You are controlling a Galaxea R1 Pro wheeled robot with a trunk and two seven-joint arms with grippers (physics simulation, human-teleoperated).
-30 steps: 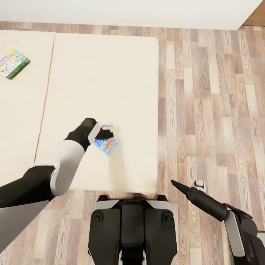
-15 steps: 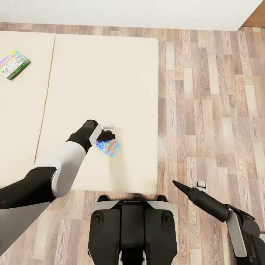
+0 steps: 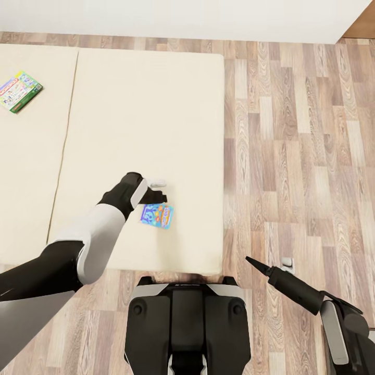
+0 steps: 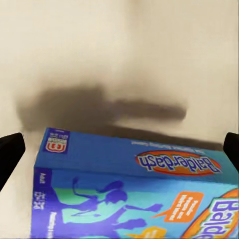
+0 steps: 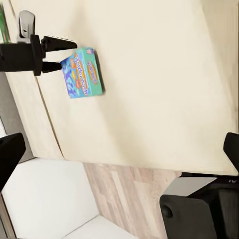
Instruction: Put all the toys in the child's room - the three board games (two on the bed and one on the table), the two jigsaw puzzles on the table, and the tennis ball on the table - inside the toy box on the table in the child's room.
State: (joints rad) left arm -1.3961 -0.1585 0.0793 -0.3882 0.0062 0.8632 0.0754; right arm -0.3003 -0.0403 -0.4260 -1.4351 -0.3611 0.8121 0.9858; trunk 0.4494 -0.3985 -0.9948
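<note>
A small blue board game (image 3: 157, 215), lettered "Balderdash", lies on the beige bed (image 3: 156, 104) near its front right corner. My left gripper (image 3: 158, 196) hovers at the box's far edge, open, with one corner of the box between its fingers. In the left wrist view the blue board game (image 4: 134, 199) spreads between the two dark fingertips (image 4: 10, 154). A colourful pale board game (image 3: 20, 90) rests on the bed's far left section. Over the floor to the right, my right gripper (image 3: 253, 263) is open and empty. From the right wrist view the blue board game (image 5: 82, 72) shows just off the left gripper (image 5: 59, 55).
Wood-plank floor (image 3: 302, 156) runs along the right of the bed. A white wall (image 3: 182, 18) stands behind it. My dark base (image 3: 187, 323) sits against the bed's front edge.
The left gripper has moved a little right and toward me. The blue box has slid the same way and turned squarer to the bed edge. The right arm barely moved.
</note>
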